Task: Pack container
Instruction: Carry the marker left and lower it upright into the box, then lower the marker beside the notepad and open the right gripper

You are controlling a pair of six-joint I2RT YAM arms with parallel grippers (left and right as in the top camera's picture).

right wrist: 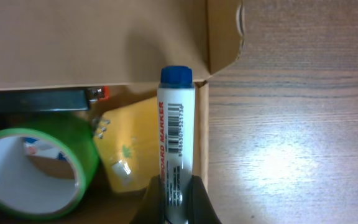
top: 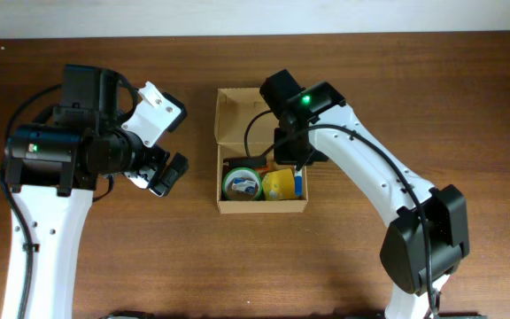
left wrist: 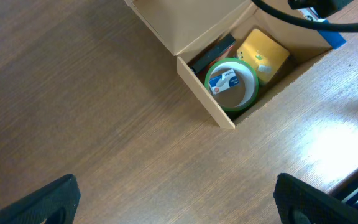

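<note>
The container [top: 262, 209] sits about the middle of the table [top: 432, 71], nearer the far edge, flap lid [top: 237, 111] open, holding a green tape roll [right wrist: 36, 168], a yellow item [right wrist: 129, 143] and a dark object [right wrist: 36, 99]; the right gripper [right wrist: 180, 202] is clamped on a blue-capped marker [right wrist: 176, 124] at the container's right wall; the left gripper [left wrist: 179, 205] hangs spread and empty toward the left edge; we judge that only this marker and closing the lid remain. We cannot tell whether the marker is inside that wall or above it; its lower end hides in the grip, and we cannot identify the dark object beside the flap
</note>
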